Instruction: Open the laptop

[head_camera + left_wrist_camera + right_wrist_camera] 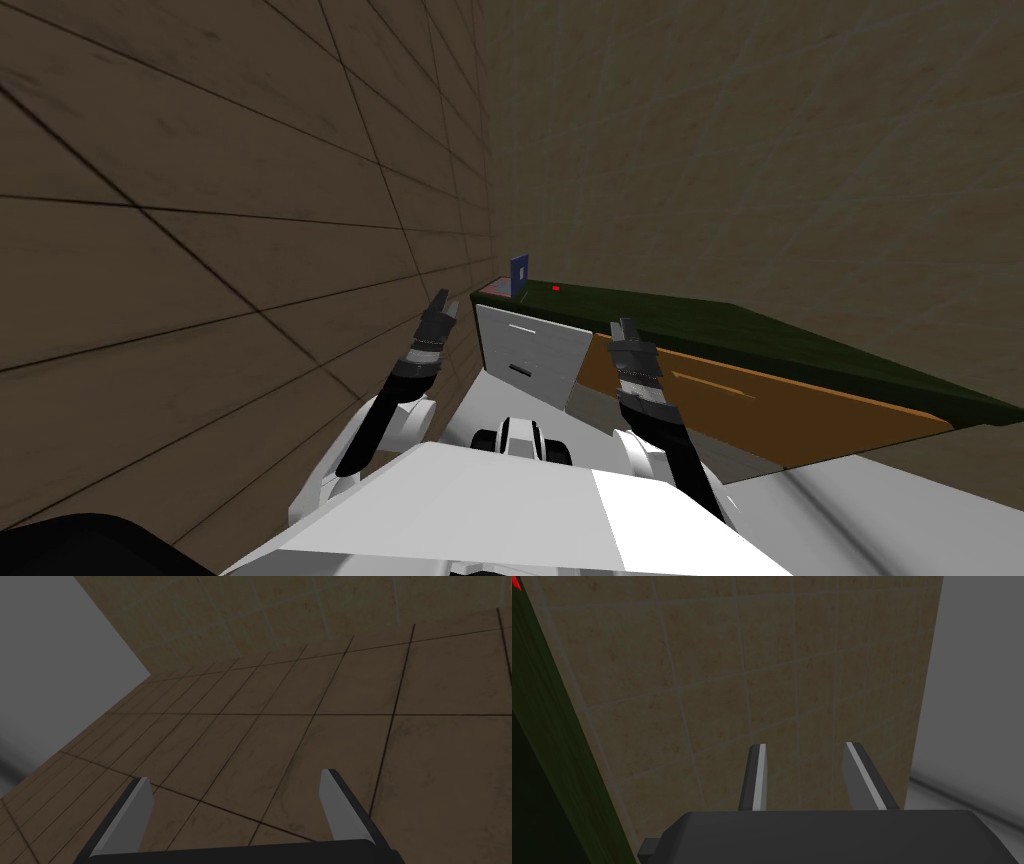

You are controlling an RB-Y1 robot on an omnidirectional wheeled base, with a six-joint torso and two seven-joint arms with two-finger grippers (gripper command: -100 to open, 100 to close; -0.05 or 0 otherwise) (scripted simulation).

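The laptop (517, 274), at the far end of the green table (760, 335), is judged well beyond the left tool (235, 777) and right tool (807, 747), both spread and empty, so a closer approach is needed first.

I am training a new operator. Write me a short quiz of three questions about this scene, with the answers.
1. True or false: the laptop sits at the far end of the desk, away from the left gripper.
2. The desk's top is: A red; B dark green; C white.
3. Fill in: the fingers of the right gripper stand ____, nothing between them.
Key: 1 true; 2 B; 3 open.
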